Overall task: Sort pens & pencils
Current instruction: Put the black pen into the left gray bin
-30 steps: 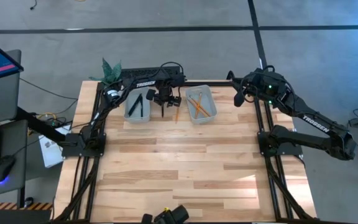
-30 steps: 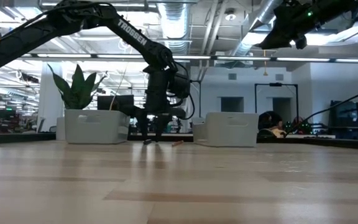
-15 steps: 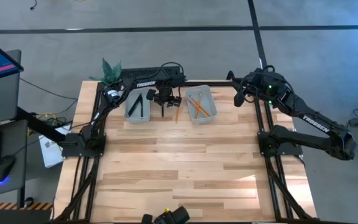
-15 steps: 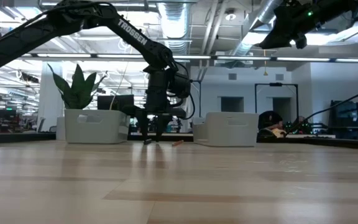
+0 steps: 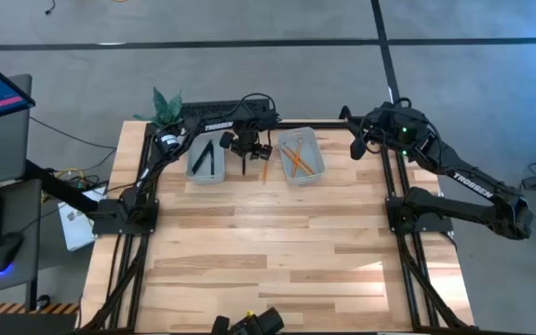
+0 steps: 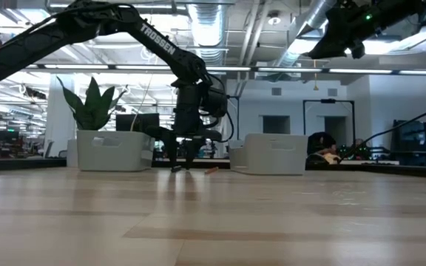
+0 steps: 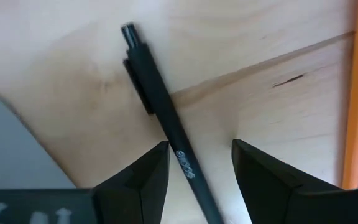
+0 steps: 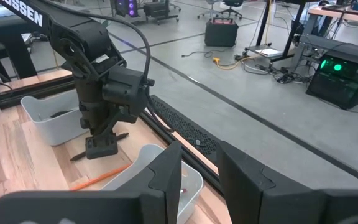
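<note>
- Your left gripper hangs with jaws open astride a slim black plastic pen lying flat on the pale wooden worktop, between the two grey bins.
- The pen's long axis runs slantwise through the gap; its lower end is cut off.
- An orange wooden pencil lies just beside.
- Your right gripper waits aloft, jaws apart, empty.

Desk: pale wood, striped planks, black frame. Pen: matte black, small white print on the barrel. Pencil: orange. Both bins: light grey. Plant: green leaves. Arms: black, white lettering.
</note>
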